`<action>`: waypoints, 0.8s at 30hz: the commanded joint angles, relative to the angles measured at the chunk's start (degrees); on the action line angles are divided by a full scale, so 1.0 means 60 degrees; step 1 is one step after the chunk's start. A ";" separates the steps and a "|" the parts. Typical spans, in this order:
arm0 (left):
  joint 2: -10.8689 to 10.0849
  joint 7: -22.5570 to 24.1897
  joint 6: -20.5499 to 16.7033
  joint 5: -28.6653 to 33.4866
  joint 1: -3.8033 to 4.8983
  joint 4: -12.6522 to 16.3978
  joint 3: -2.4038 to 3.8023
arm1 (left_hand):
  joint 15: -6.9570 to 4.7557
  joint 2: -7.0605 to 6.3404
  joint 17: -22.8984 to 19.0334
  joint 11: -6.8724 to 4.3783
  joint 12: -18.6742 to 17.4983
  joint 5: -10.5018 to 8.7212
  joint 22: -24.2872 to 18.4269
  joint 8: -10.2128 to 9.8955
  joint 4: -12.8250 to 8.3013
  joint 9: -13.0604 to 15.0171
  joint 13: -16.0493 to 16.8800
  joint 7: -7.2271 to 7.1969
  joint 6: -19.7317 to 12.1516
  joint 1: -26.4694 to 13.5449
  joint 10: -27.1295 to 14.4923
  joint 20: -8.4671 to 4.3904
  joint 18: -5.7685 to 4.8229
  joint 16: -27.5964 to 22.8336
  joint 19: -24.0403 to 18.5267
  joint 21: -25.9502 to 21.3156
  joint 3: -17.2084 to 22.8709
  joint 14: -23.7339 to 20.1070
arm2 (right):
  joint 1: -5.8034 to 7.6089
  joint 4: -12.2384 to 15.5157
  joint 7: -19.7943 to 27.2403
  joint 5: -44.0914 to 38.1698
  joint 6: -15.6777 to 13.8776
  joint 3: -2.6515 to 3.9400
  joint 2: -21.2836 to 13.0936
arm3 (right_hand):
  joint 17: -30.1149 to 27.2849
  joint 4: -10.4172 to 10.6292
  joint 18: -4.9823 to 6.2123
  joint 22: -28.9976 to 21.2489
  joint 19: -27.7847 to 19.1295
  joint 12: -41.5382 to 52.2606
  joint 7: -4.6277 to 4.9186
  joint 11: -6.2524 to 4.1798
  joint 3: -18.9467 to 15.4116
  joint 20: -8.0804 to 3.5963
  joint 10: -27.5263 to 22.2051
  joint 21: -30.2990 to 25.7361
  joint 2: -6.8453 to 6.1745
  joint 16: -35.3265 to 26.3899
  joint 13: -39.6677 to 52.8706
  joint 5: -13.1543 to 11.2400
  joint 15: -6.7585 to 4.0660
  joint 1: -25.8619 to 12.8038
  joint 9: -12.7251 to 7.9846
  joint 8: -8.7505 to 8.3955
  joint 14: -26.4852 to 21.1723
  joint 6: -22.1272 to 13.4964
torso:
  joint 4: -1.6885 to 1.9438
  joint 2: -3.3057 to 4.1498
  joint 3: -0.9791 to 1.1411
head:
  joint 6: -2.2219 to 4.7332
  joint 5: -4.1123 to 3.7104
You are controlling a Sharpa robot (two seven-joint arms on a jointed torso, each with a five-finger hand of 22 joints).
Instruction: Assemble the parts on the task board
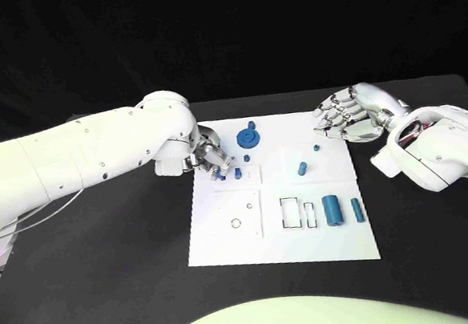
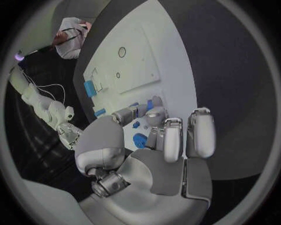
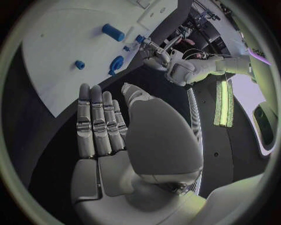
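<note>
There are no words, numbers, labels or signs that can be read in these pictures. The white task board (image 1: pixel 227 240) has only thin drawn outlines on it, and no letters show there. The blue parts (image 1: pixel 331 209) are plain, with nothing written on them. The white arms and the silver hands carry no name or mark that can be made out. The black counter (image 1: pixel 96 261) is plain too.

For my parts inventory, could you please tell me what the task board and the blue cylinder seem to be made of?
Task board: probably matte white plastic; flat, even, glare-free, with cut recesses. Blue cylinder: likely plastic, uniform colour with a faint sheen; coated metal can't be excluded.
</note>
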 commanded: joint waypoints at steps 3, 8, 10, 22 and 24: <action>0.0036 -0.0057 0.0158 0.0102 -0.0033 -0.0007 -0.0017 | -0.0073 0.0135 0.2508 -0.0091 -0.0041 0.0041 0.0720 0.0051 -0.1973 0.0012 0.0016 -0.0353 0.0397 0.0071 -0.0005 -0.0004 -0.0099 0.0034 0.0076 0.0047 0.1951 0.1009 | -0.0005 0.0012 0.0103 -0.0056 0.0126 0.0001 0.0002 | -0.0014 -0.0016 0.0018 -0.0008 -0.0002 -0.0035 0.0038 0.0026 0.0064 0.0066 -0.0006 -0.0040 -0.0130 -0.0035 -0.0008 0.0057 0.0031 -0.0002 -0.0008 0.0037 0.0001 -0.0045 | -0.0006 -0.0001 0.0004 | -0.0018 0.0002; 0.0059 -0.0114 0.0281 0.0257 -0.0055 -0.0019 -0.0019 | -0.0073 0.0139 0.2508 -0.0091 0.0028 0.0064 0.0730 0.0034 -0.1973 0.0028 0.0160 -0.0354 0.0408 0.0074 0.0046 -0.0004 -0.0102 0.0034 0.0084 0.0053 0.1923 0.1009 | -0.0005 0.0015 0.0102 -0.0057 0.0129 0.0001 -0.0002 | -0.0014 -0.0016 0.0018 -0.0008 -0.0002 -0.0035 0.0038 0.0026 0.0064 0.0066 -0.0006 -0.0040 -0.0130 -0.0035 -0.0008 0.0057 0.0031 -0.0002 -0.0008 0.0037 0.0001 -0.0045 | -0.0004 -0.0002 0.0002 | -0.0025 -0.0020; 0.0065 -0.0136 0.0278 0.0307 -0.0064 -0.0024 -0.0020 | -0.0072 0.0133 0.2508 -0.0092 0.0041 0.0084 0.0732 0.0029 -0.1974 0.0033 0.0185 -0.0355 0.0414 0.0069 0.0057 -0.0004 -0.0103 0.0034 0.0086 0.0054 0.1914 0.1009 | -0.0005 0.0016 0.0102 -0.0057 0.0130 0.0001 -0.0004 | -0.0017 -0.0018 0.0018 -0.0020 -0.0008 -0.0035 0.0038 0.0027 0.0082 0.0069 -0.0006 -0.0042 -0.0139 -0.0049 -0.0024 0.0062 0.0033 -0.0002 -0.0010 0.0038 -0.0003 -0.0046 | -0.0004 0.0000 0.0002 | -0.0027 -0.0018; 0.0105 -0.0240 0.0058 0.0451 -0.0092 -0.0059 -0.0025 | -0.0071 0.0111 0.2508 -0.0110 0.0191 0.0155 0.0717 -0.0008 -0.1895 0.0106 0.0472 -0.0386 0.0529 -0.0007 0.0224 0.0003 -0.0101 0.0034 0.0074 0.0035 0.1696 0.1009 | -0.0005 0.0021 0.0098 -0.0059 0.0135 0.0001 -0.0009 | -0.0018 -0.0024 0.0018 -0.0026 -0.0011 -0.0035 0.0038 0.0026 0.0095 0.0069 -0.0006 -0.0042 -0.0143 -0.0056 -0.0032 0.0066 0.0033 0.0005 -0.0012 0.0038 -0.0004 -0.0048 | 0.0001 0.0001 0.0001 | -0.0040 -0.0032; 0.0115 -0.0258 0.0005 0.0457 -0.0096 -0.0068 -0.0026 | -0.0075 0.0132 0.2508 -0.0119 0.0231 0.0141 0.0710 -0.0022 -0.1849 0.0131 0.0555 -0.0398 0.0557 -0.0025 0.0273 0.0005 -0.0101 0.0034 0.0070 0.0026 0.1609 0.1009 | -0.0005 0.0023 0.0097 -0.0059 0.0136 0.0001 -0.0010 | -0.0018 -0.0024 0.0018 -0.0026 -0.0011 -0.0035 0.0038 0.0026 0.0095 0.0069 -0.0006 -0.0042 -0.0143 -0.0056 -0.0032 0.0066 0.0033 0.0005 -0.0012 0.0038 -0.0004 -0.0048 | -0.0001 0.0002 0.0001 | -0.0045 -0.0042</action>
